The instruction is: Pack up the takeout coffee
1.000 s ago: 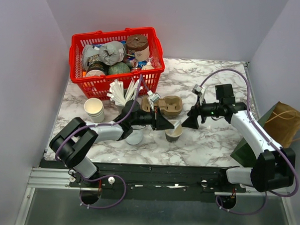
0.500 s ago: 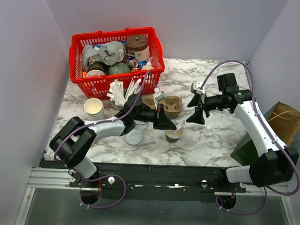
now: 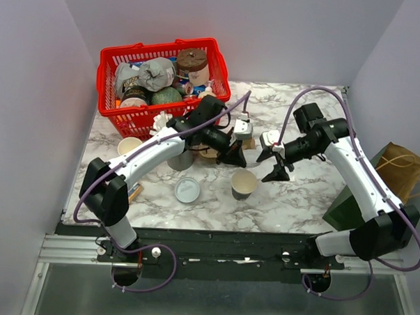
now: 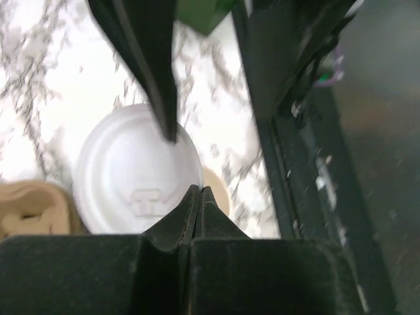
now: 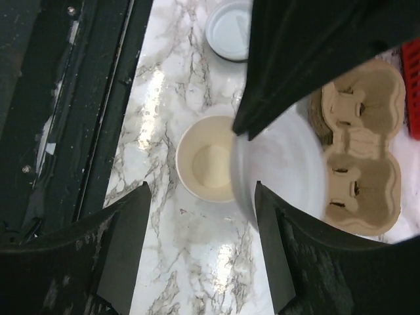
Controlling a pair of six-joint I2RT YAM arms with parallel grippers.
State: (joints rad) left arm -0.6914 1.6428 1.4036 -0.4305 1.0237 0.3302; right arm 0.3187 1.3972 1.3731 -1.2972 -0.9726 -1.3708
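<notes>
A marbled counter [image 3: 299, 196] is seen from above, with two robot arms reaching in from the near edge. The takeout coffee cup [image 3: 244, 183] stands upright near the middle of the counter, apart from both arms. Its mouth is open and no lid is on it. Its inside is cream, and whether any drink is in it cannot be told.

The cup is judged to be light and thin-walled, so it is easily crushed or tipped. Its open rim is soft without a lid. It is best taken gently around the middle of its wall and kept upright.

The left pincer [image 4: 197, 191] is closed tight, and a round white lid [image 4: 131, 174] is pinched by its edge and held up above the counter. In the right wrist view this lid [image 5: 282, 164] appears blurred, above the cup and a cardboard cup carrier [image 5: 361, 151].

The right pincer [image 3: 270, 167] is closing around the edge of the lid, with nothing gripped. One dark finger crosses the lid in the left wrist view, but whether it touches cannot be told.

A second, loose lid [image 3: 187, 190] lies flat on the counter, left of the cup.
</notes>
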